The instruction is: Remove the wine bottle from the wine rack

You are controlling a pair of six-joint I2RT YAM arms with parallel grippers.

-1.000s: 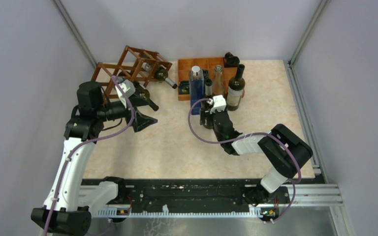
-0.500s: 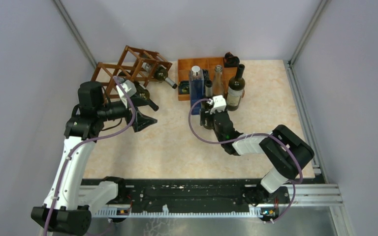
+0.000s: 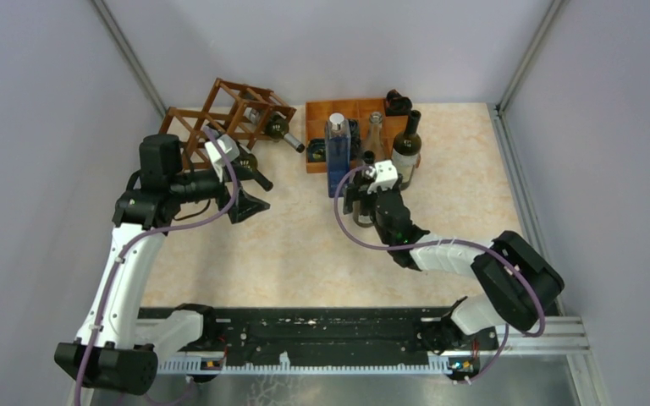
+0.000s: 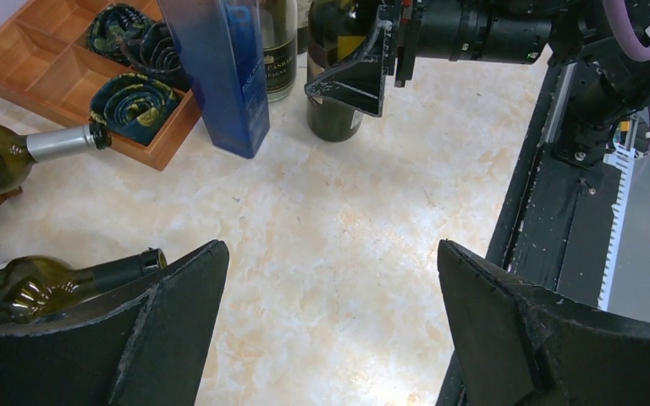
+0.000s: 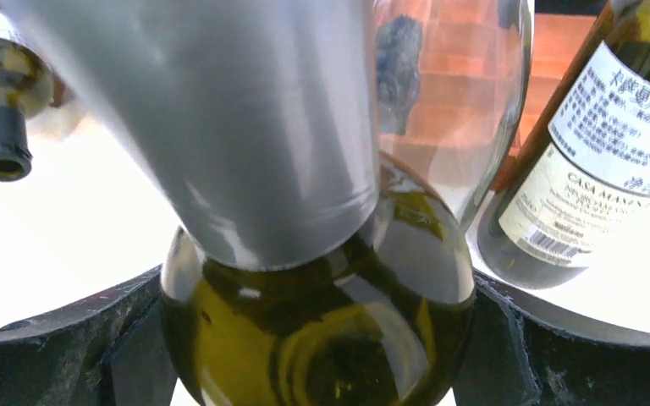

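Top external: the wine rack [image 3: 220, 118] sits at the far left of the worktop [image 3: 305, 245]. Two bottles lie in its cells, necks pointing towards the middle: an upper wine bottle [image 3: 281, 131] with a silver capsule and a lower wine bottle [image 3: 250, 169] with a dark cap.

Left wrist: the left end effector [image 4: 330, 262] is spread wide and holds nothing. The lower wine bottle's neck lies just beside its left finger [image 4: 169, 321], outside the gap.

Right wrist: the right end effector [image 3: 361, 196] is open around an upright green bottle [image 5: 322, 338] at the shoulder. This bottle is next to the blue bottle [image 4: 220, 68], near the compartment tray [image 4: 34, 51]. Its base appears to rest on the worktop.

Step in hand, as I judge it: the left arm takes the lower wine bottle.
- Shift sideways until the neck is centred between the fingers.
- Close behind the cap lip, not on the cap.
- Draw the bottle straight out along its own axis.
- Keep it level, since glass dragging on the thin slats could shift the light frame or disturb the upper wine bottle.
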